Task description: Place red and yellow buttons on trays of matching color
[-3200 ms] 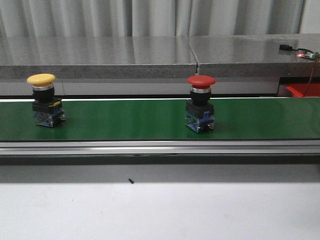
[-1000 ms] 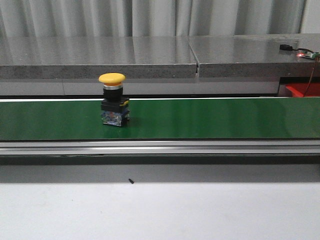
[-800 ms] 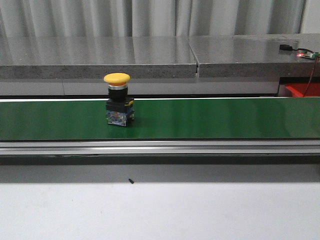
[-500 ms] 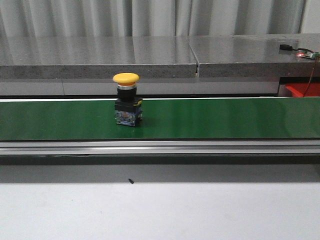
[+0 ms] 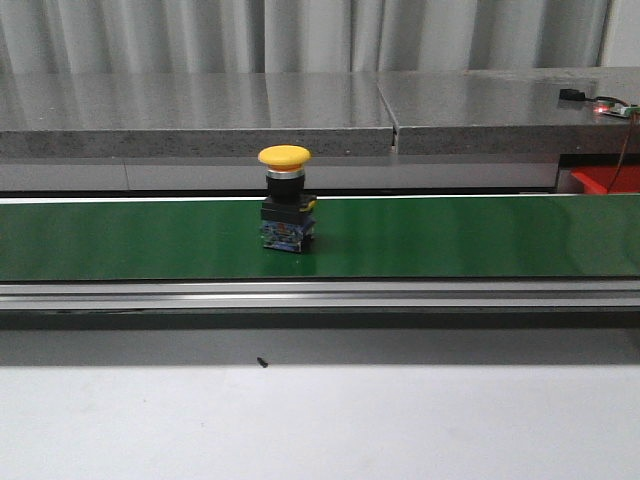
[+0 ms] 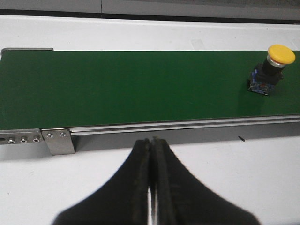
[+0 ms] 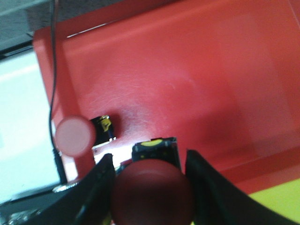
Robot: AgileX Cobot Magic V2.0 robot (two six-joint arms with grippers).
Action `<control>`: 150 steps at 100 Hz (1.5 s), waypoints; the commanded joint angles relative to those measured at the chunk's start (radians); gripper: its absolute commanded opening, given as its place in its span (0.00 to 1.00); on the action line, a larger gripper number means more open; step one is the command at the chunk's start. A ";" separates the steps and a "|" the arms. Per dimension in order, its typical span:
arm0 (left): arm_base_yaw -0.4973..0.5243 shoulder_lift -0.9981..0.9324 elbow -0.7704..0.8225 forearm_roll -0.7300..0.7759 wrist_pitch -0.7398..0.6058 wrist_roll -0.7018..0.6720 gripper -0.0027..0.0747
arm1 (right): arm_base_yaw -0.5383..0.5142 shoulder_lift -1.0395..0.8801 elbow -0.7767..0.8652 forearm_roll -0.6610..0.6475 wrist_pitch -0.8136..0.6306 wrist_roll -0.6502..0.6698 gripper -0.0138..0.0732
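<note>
- red tray (image 7: 197, 70) fills the right wrist view, a second red button (image 7: 75, 135) standing upright on it, just beside the held one
- red button (image 7: 152, 197) sits between the right gripper (image 7: 149, 187) fingers, which flank its cap closely; it hangs over the red tray
- yellow button (image 5: 286, 198) stands upright on the green conveyor belt (image 5: 480, 240), nothing around it
- left gripper (image 6: 151, 154) has its fingers pressed together, holding nothing, over the white table (image 6: 243, 183) on the near side of the belt, well apart from the yellow button (image 6: 271, 69)
- grey stone ledge (image 5: 200, 110) runs behind the belt, pale curtain (image 5: 300, 30) beyond; a small black speck (image 5: 262, 362) lies on the table
</note>
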 commanded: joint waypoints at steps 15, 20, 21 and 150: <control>-0.006 0.007 -0.025 -0.010 -0.071 -0.005 0.01 | -0.008 0.025 -0.042 0.018 -0.133 -0.010 0.44; -0.006 0.007 -0.025 -0.010 -0.071 -0.005 0.01 | -0.008 0.042 -0.042 0.026 -0.146 -0.010 0.44; -0.006 0.007 -0.025 -0.010 -0.071 -0.005 0.01 | -0.008 0.045 -0.042 0.029 -0.149 -0.010 0.44; -0.006 0.007 -0.025 -0.010 -0.071 -0.005 0.01 | -0.004 0.074 -0.149 0.052 -0.066 -0.010 0.81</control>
